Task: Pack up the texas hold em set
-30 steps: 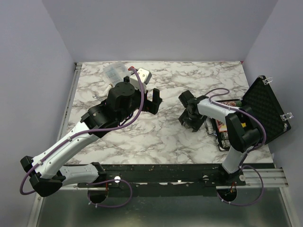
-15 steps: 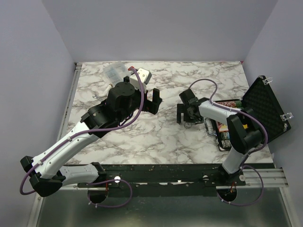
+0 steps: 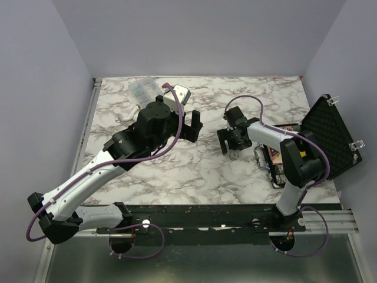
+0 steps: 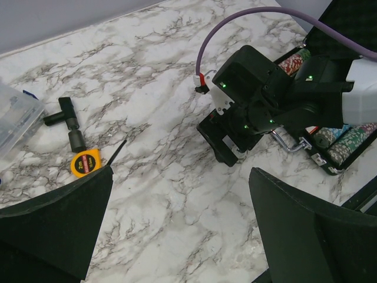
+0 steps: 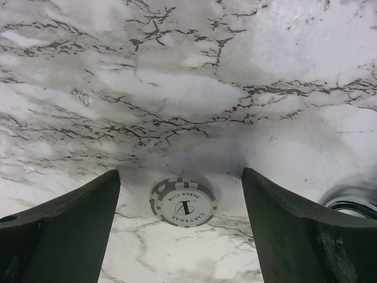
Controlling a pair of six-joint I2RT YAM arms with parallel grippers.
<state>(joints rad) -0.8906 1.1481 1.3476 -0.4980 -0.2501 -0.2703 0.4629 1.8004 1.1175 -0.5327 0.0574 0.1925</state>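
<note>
Hovering low over the marble bench (image 5: 177,76), the right claw (image 5: 181,236) stands released, a grey-white poker chip (image 5: 183,204) lying flat between its fingers, untouched; the left claw (image 4: 179,230) is released too.

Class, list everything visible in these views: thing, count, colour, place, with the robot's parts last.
table: one, white-grey marble, under everything
briefcase: one, black, open, right edge
chip rows: several, mixed colours, inside briefcase
poker chip: one, white-grey, flat on table left of briefcase
compartment box: one, clear, far left corner
tape measure: one, orange, near that box
T-shaped piece: one, black, beside tape measure
left gripper: one, black, open, above mid-table
right gripper: one, black, open, fingers either side of poker chip
</note>
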